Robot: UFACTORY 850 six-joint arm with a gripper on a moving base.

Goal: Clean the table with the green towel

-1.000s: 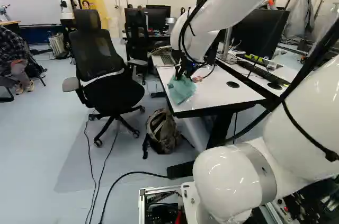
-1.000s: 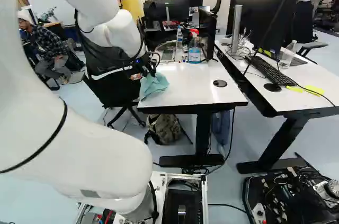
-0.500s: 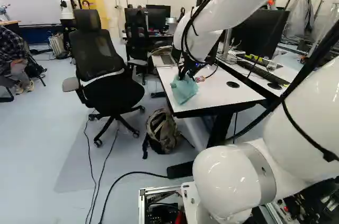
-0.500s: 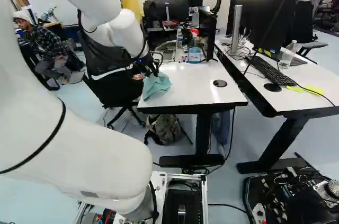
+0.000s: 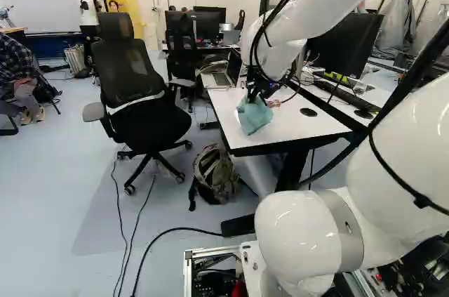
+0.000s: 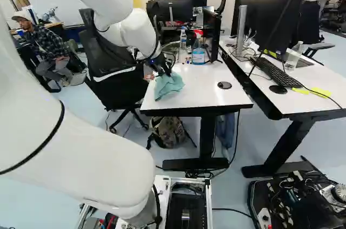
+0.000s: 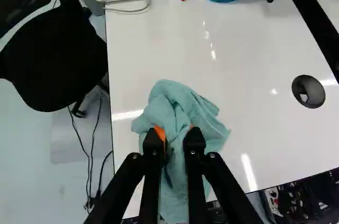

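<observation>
Gripper (image 5: 257,88), black, orange pads (image 7: 160,134), pinching bunched towel (image 7: 183,108): soft teal cloth, folded, creased. Towel on glossy white rectangular table (image 7: 254,144), left of round black grommet (image 6: 224,85) in right base view.

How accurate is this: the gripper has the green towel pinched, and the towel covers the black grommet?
Not quite: the wrist view shows the black grommet uncovered, apart from the green towel. The gripper does have the towel pinched.
</observation>
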